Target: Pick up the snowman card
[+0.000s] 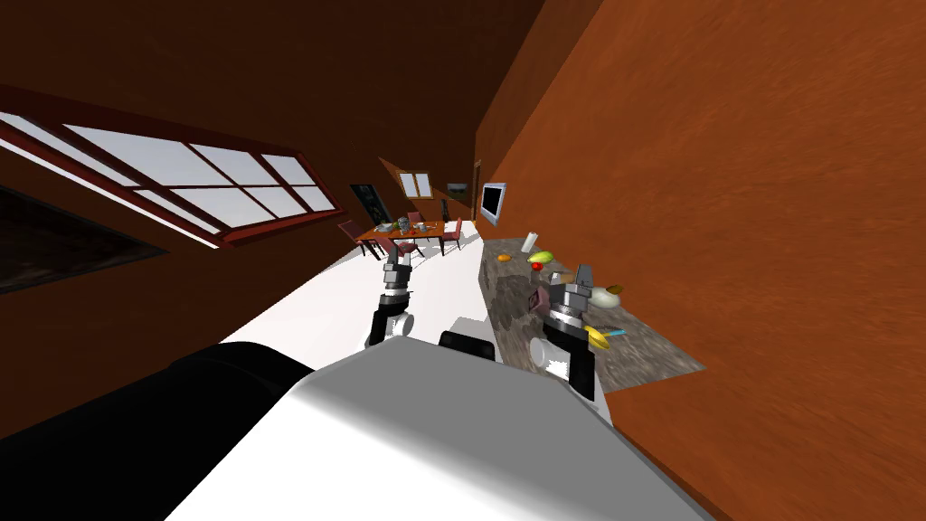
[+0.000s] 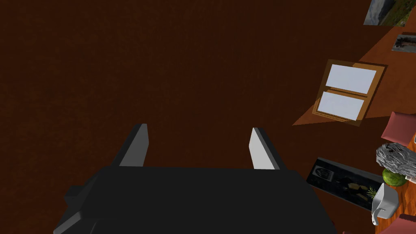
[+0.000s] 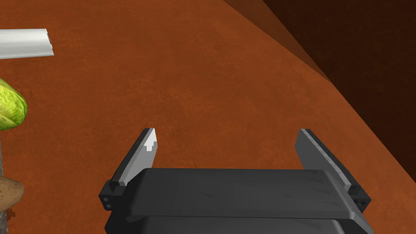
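No snowman card identifiable; right pincer (image 1: 571, 274), fingers apart, hovers over the cluttered grey surface (image 1: 651, 348), likely the nearer arm; left pincer (image 1: 398, 251), also apart, hangs over the white floor (image 1: 344, 294).

Head: high, upright, looking slightly down and forward along the room; counter (image 1: 579, 353) near on the right, table (image 1: 411, 237) far.
Left wrist: on the left gripper (image 2: 199, 134), facing a dark wall (image 2: 162, 61); window (image 2: 347, 91) and table edge far off to one side.
Right wrist: on the right gripper (image 3: 227, 136), close to the orange wall (image 3: 183, 81), past the roll (image 3: 24, 42) and green vegetable (image 3: 10, 107).
Shared: head and left wrist, window and table; head and right wrist, orange wall, roll, green vegetable.
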Robot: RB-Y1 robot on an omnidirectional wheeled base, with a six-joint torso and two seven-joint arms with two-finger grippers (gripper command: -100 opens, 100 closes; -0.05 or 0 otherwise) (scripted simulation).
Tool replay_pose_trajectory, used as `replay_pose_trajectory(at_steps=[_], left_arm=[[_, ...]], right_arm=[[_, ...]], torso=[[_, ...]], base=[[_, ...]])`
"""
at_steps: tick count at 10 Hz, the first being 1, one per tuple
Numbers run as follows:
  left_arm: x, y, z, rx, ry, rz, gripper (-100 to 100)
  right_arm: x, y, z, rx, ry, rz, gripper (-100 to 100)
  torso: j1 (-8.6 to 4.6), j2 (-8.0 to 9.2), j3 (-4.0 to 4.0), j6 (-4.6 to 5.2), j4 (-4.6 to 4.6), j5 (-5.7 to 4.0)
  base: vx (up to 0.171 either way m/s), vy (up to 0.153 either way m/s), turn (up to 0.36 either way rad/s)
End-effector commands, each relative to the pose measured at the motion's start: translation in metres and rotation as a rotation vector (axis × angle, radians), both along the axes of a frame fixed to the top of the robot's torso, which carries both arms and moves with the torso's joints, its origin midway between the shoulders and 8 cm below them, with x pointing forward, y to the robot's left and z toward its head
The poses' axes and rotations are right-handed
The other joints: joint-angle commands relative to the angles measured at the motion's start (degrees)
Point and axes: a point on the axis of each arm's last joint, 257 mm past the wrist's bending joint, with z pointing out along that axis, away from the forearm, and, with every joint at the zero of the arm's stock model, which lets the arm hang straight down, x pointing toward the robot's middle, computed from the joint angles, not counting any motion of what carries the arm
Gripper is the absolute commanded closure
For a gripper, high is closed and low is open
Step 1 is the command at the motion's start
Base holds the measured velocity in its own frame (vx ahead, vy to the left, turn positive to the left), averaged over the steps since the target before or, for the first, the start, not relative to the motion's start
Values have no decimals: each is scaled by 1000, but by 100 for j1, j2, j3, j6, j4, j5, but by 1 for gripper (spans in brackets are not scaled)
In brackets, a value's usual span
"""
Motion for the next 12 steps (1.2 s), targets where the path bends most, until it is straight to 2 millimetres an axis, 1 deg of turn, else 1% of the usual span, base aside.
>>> replay_pose_trajectory(at_steps=[1,2,4,5,6,7,8,9,10,11,12], left_arm=[[0,0,0,0,0,0,0],[0,0,0,0,0,0,0],[0,0,0,0,0,0,0],[0,0,0,0,0,0,0],[0,0,0,0,0,0,0],[0,0,0,0,0,0,0],[0,0,0,0,0,0,0],[0,0,0,0,0,0,0],[0,0,0,0,0,0,0],[0,0,0,0,0,0,0],[0,0,0,0,0,0,0]], right_arm=[[8,3,-3,-15,17,28,-100],[16,5,-6,-20,32,50,-100],[37,8,-15,-12,73,100,-100],[49,7,-23,2,103,122,-100],[51,9,-20,2,98,126,-100],[65,8,-29,22,133,149,-100],[78,8,-33,42,150,169,-100],[83,10,-31,47,155,176,-100],[97,7,-40,78,189,195,-100],[101,10,-36,78,188,200,-100],[115,7,-46,115,224,216,-100]], torso=[[0,0,0,0,0,0],[2,-3,-2,0,0,0],[13,-11,-7,-1,-2,3],[16,-14,-8,0,-3,3],[19,-17,-10,0,-4,4],[17,-15,-9,-1,-4,4],[16,-17,-10,-1,-4,3],[24,-19,-11,0,-4,5],[23,-14,-8,-1,-3,6],[23,-16,-9,-1,-4,5],[19,-13,-8,0,-3,5]], base=[[7,12,-19],[19,34,-27],[27,46,-36],[37,58,-53],[29,46,-18],[32,44,-37],[38,72,-57],[24,61,-30],[29,61,-43],[24,49,-21],[26,51,-59]])
